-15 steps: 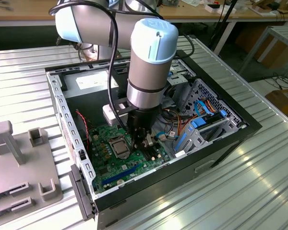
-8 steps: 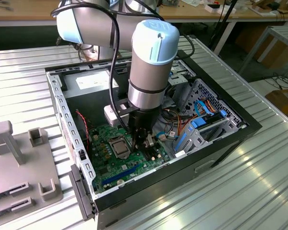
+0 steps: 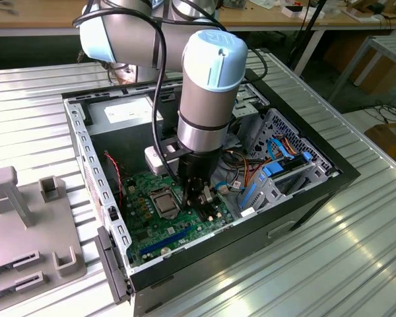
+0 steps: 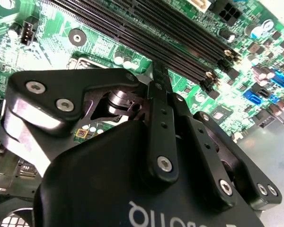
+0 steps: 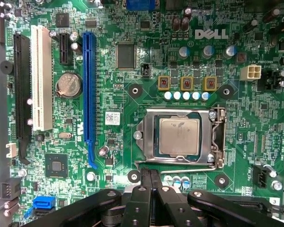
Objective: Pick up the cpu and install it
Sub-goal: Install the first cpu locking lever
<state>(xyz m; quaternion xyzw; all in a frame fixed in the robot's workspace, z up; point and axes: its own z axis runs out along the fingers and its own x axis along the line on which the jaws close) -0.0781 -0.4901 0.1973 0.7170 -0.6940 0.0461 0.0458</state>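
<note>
In the first wrist view, the cpu (image 5: 179, 136) is sitting inside the metal socket frame (image 5: 217, 137) on the green motherboard (image 5: 132, 71), while the gripper (image 5: 150, 176), its fingers pressed together and gripping nothing, is hovering just beside the frame's edge.

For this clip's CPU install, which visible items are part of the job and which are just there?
Job:
- cpu, lying in the metal socket frame
- gripper, fingers together, holding nothing, beside the socket
- green motherboard

Just there:
- blue expansion slot
- white expansion slot
- coin battery
- black memory slots
- grey fixture blocks outside the case
</note>
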